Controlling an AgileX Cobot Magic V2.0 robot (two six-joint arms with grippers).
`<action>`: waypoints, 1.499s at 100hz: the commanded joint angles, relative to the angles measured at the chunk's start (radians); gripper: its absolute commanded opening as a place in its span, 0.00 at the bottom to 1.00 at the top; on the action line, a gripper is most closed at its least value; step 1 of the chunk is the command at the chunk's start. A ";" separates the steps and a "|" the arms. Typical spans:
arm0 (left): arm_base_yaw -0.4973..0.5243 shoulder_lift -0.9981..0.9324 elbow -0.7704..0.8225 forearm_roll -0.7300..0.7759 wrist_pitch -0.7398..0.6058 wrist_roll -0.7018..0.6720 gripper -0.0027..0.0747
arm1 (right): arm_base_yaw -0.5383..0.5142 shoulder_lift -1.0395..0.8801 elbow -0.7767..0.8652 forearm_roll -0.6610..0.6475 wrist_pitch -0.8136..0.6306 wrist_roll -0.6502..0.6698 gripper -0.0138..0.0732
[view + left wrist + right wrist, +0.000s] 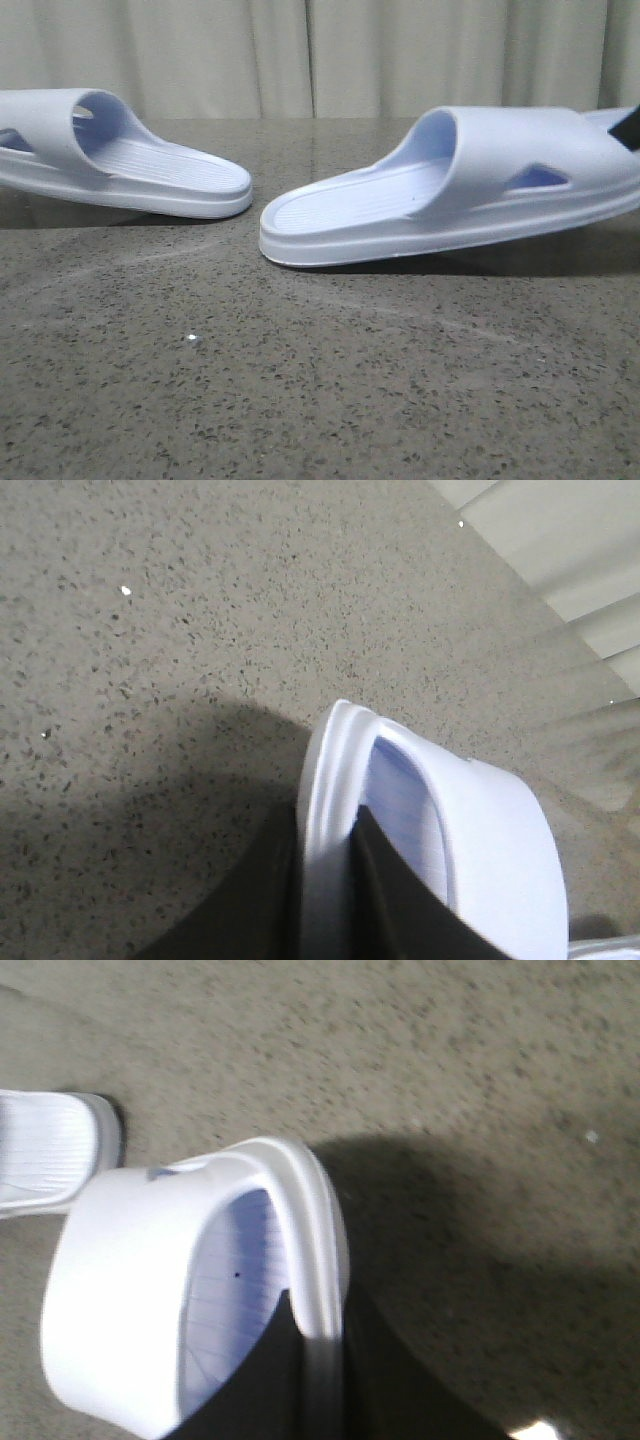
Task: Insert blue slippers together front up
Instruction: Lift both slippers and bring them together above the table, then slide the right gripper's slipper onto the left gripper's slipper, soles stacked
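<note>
blue slippers (440,190): matt moulded foam, seemingly | table (330,380): speckled polished stone

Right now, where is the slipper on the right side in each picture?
Front view: the right slipper lies at right, heel end toward the middle, tilted.
Left wrist view: probably only a pale sliver in the bottom corner; not sure.
Right wrist view: it fills the lower left, clamped by the right pincer.
Shared landmark: the speckled table.
</note>
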 commanded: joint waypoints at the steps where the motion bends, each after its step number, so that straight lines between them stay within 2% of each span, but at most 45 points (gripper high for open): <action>1: 0.023 -0.045 -0.028 -0.052 0.065 0.003 0.05 | -0.005 -0.058 -0.061 0.108 0.025 -0.024 0.04; 27: 0.028 -0.045 -0.028 -0.084 0.156 0.003 0.05 | -0.005 -0.098 -0.146 0.168 0.059 -0.024 0.04; 65: 0.026 -0.045 -0.028 -0.213 0.414 -0.007 0.05 | 0.003 -0.069 -0.146 0.253 0.069 -0.056 0.04; 88: -0.057 -0.047 -0.028 -0.226 0.414 -0.032 0.05 | 0.064 0.014 -0.146 0.327 0.076 -0.125 0.04; 121: -0.191 -0.047 -0.028 -0.350 0.414 -0.032 0.05 | 0.207 0.149 -0.146 0.446 0.048 -0.228 0.04; 150: -0.249 -0.032 -0.023 -0.346 0.391 -0.032 0.05 | 0.323 0.265 -0.147 0.547 0.048 -0.310 0.04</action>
